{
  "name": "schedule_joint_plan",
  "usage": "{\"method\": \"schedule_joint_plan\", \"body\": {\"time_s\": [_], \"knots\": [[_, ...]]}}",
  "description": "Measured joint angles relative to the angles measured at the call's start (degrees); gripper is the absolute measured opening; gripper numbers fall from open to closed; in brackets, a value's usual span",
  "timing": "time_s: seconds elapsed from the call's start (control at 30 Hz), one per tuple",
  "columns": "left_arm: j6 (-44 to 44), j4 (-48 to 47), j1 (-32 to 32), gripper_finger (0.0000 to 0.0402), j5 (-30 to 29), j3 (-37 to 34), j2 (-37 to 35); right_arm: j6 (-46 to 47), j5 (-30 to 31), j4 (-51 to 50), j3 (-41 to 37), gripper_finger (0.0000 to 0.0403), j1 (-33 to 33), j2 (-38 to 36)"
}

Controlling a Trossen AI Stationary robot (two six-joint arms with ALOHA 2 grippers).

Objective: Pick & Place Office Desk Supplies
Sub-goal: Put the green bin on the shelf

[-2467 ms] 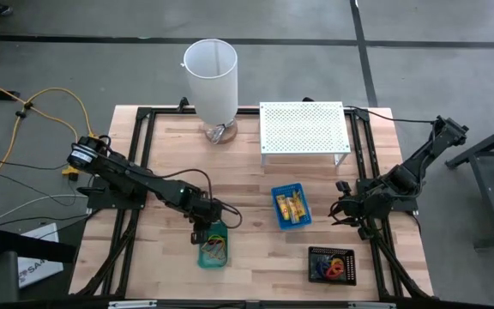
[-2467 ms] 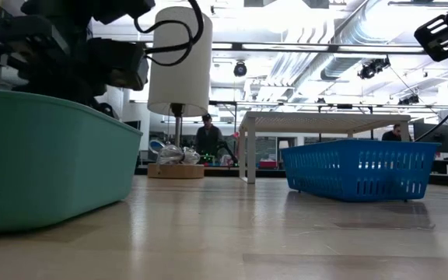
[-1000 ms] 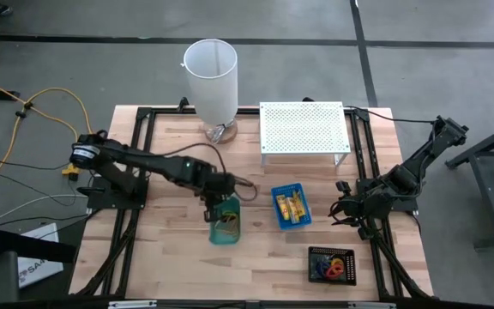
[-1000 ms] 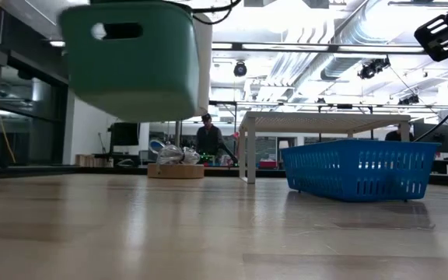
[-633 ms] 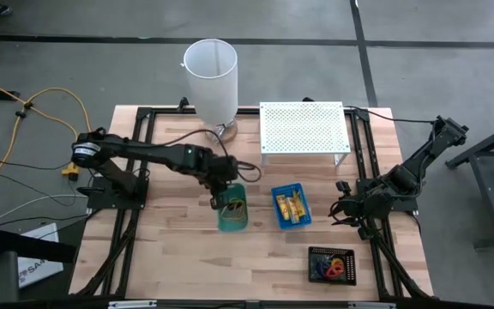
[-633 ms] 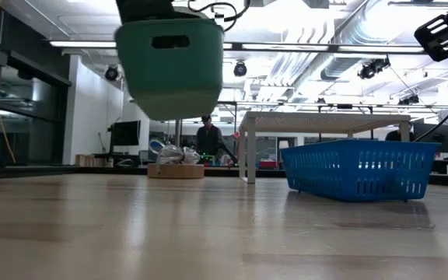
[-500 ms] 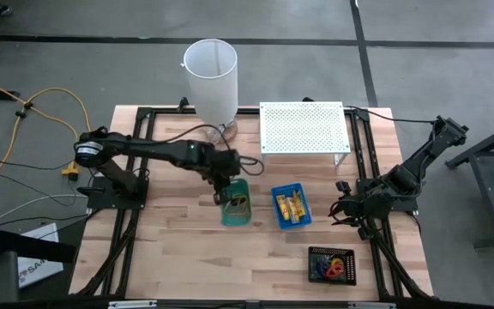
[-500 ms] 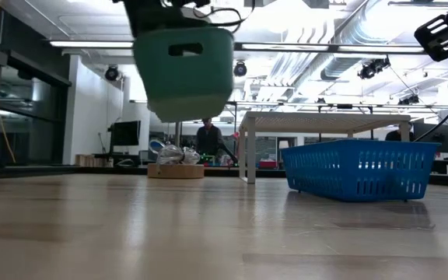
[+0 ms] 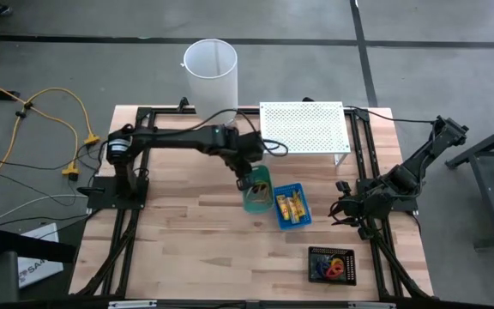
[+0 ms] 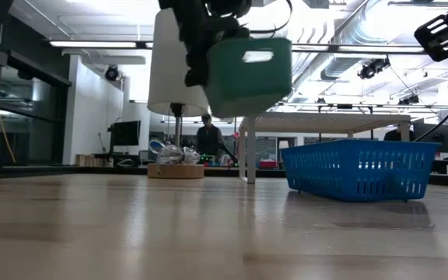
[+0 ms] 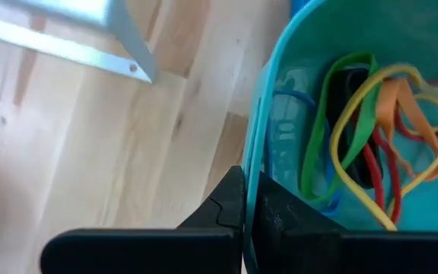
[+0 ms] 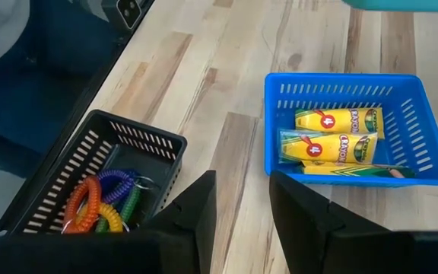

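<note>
The high view looks straight down; the low view looks level across the table. Both share the blue tray (image 9: 291, 206) right of the left gripper (image 9: 245, 183).

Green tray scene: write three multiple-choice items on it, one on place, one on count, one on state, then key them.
1. Where is the green tray?
A. Flat on the table
B. Held in the air near the blue tray
C. On the white perforated stand

2. How many yellow crayon packets lie in the blue tray?
A. One
B. Six
C. Three

3. What is the left hand doing?
A. Clamping the green tray's rim
B. Hanging open over the black tray
C. Resting beside the white cylinder

Answers: 1 B, the low view shows it clear of the tabletop; 2 C, the right wrist view shows three; 3 A, the left wrist view shows its fingers pinching the rim. The right hand waits open by the table's edge.
</note>
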Motion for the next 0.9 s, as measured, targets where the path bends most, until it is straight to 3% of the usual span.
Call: {"method": "schedule_joint_plan", "body": {"time_s": [0.33,0.9], "knots": [[-3.5,-2.0,2.9,0.0001,0.0,1.5,0.1,0.0,0.0,0.2,0.0,0.0111,0.0,0.0],[-3.7,-2.4,2.7,0.0001,0.1,1.5,0.1,0.0,0.0,0.2,0.0,0.0111,0.0,0.0]]}}
